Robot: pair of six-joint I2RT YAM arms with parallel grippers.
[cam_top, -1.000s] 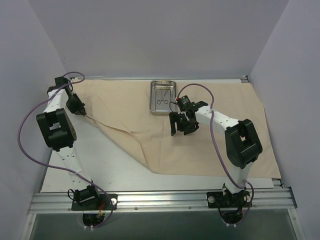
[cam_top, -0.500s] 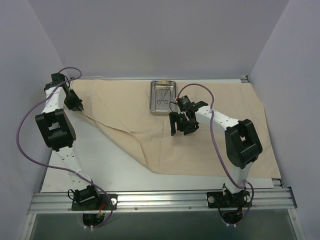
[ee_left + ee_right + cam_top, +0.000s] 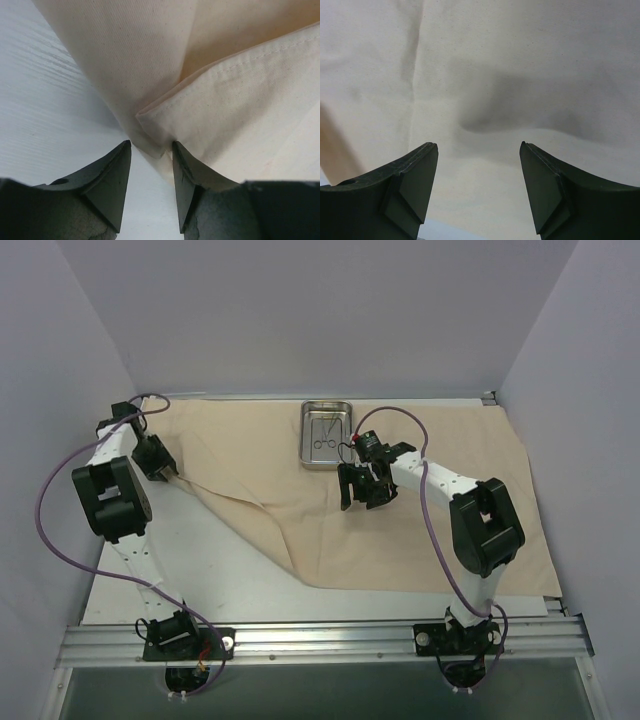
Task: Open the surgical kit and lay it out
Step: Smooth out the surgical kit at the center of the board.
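- Left gripper (image 3: 151, 146): jaws parted by a narrow gap, nothing clamped. A folded, hemmed corner (image 3: 159, 131) of the cloth wrap (image 3: 250, 450) sits right at the mouth, its tip dipping between the fingertips.
- Cloth reads as light, limp and doubled at the hem, so it should drape and drag rather than slide as a sheet. Best hold is that doubled corner, pinched deep. A shallow bite will likely slip off.
- Room on the left: bare table (image 3: 45, 100) lies below and to the left of the tool. The side wall is close beyond that, so pull travel outward is short.
- Tray (image 3: 305, 435): on the cloth at the far side, just ahead of the right tool. It looks rigid, shiny and probably slick, so take it by the rim. The two instruments (image 3: 322, 432) lie inside, thin and loose, and a tilt or a cloth tug would shift them.
- Right gripper (image 3: 477, 145): jaws spread wide, empty, hovering over a flat stretch of cloth with a soft wrinkle ahead.
- Right of that tool the cloth runs out flat towards the right wall.
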